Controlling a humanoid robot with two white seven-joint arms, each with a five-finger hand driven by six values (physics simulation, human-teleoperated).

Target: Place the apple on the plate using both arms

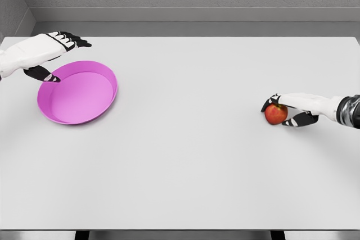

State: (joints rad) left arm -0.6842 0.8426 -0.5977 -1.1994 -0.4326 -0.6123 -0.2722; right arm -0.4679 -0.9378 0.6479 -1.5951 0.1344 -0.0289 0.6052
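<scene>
Curling around the red apple (275, 114) at the table's right side, the right hand (292, 109) has fingers on top and thumb beneath, a shallow hold that could let it roll free. Far left, the left hand (48, 54) is open at the pink plate (79, 95) rim; the plate lies flat.

Table (185, 155): fills the view; a wall runs behind its far edge.
Plate (62, 115): on the table, far left, lying flat.
Apple (275, 114): on the table, far right, well apart from the plate.
Left hand (48, 51): at the plate's upper left; thumb touching its rim, fingers stretched behind it.
Right hand (295, 108): reaches in from the right edge, fingers over the apple's top, thumb at its right side.
</scene>
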